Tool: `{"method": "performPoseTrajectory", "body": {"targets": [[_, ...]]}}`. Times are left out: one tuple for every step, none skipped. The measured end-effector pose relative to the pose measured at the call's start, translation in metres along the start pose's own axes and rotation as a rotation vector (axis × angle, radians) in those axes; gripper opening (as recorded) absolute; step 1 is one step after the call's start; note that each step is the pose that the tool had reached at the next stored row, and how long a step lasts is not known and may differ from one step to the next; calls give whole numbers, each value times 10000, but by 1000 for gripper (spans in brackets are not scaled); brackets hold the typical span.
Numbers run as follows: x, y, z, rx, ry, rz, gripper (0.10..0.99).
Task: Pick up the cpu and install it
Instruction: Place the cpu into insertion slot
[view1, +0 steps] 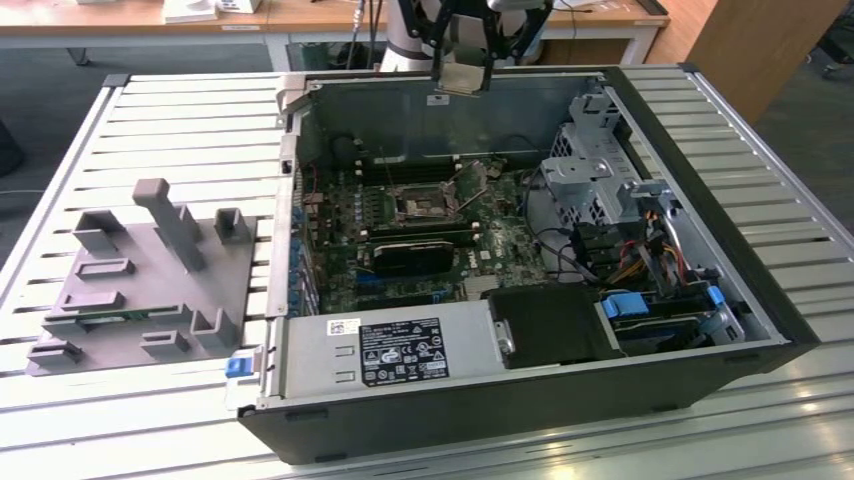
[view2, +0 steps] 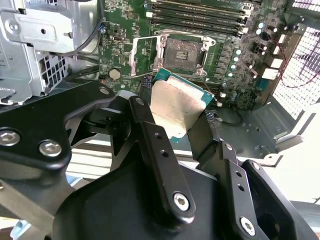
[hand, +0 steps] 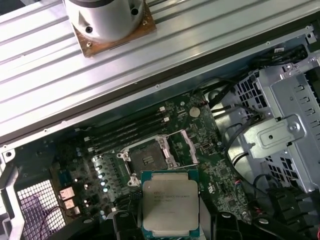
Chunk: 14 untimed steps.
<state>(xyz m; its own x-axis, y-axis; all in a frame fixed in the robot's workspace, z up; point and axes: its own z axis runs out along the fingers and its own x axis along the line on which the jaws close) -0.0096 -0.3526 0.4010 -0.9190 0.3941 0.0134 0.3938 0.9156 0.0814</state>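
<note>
My gripper (view1: 462, 62) hangs above the far wall of the open computer case (view1: 747, 300), shut on the cpu (view1: 461, 80). In the second wrist view the cpu (view2: 176, 107) is a silvery square with a thin green border, tilted and clamped by its edges between the two black fingers (view2: 150, 135). In the first wrist view the cpu (hand: 169, 202) hovers just short of the open socket (hand: 150, 160) on the green motherboard (hand: 205, 145). The socket (view2: 182, 52) has its metal frame lifted and is bare inside. In the exterior view the socket (view1: 424, 200) lies well below the gripper.
A grey plastic fixture (view1: 147, 280) with upright blocks lies on the slatted table (view1: 160, 120) at the exterior view's left. Inside the case are a power supply (view1: 387, 350), a black card (view1: 420, 255), a metal drive cage (view1: 601, 170) and loose cables (view1: 641, 240).
</note>
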Motion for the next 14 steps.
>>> {"method": "performPoseTrajectory", "body": {"targets": [[0, 0, 0, 0, -4, 52, 541], [0, 0, 1, -1, -8, 103, 541], [0, 0, 1, -2, -13, 153, 541], [0, 0, 2, -3, -17, 207, 541], [0, 0, 2, -3, -21, 253, 541], [0, 0, 2, -4, -24, 296, 541], [0, 0, 2, -4, -28, 337, 541], [0, 0, 3, -5, -31, 378, 541], [0, 0, 3, -5, -34, 419, 541], [0, 0, 3, -6, -38, 461, 541], [0, 0, 3, -6, -41, 504, 541], [0, 0, 4, -7, -44, 540, 541], [0, 0, 4, -8, -48, 581, 541], [0, 0, 4, -8, -50, 618, 541]]}}
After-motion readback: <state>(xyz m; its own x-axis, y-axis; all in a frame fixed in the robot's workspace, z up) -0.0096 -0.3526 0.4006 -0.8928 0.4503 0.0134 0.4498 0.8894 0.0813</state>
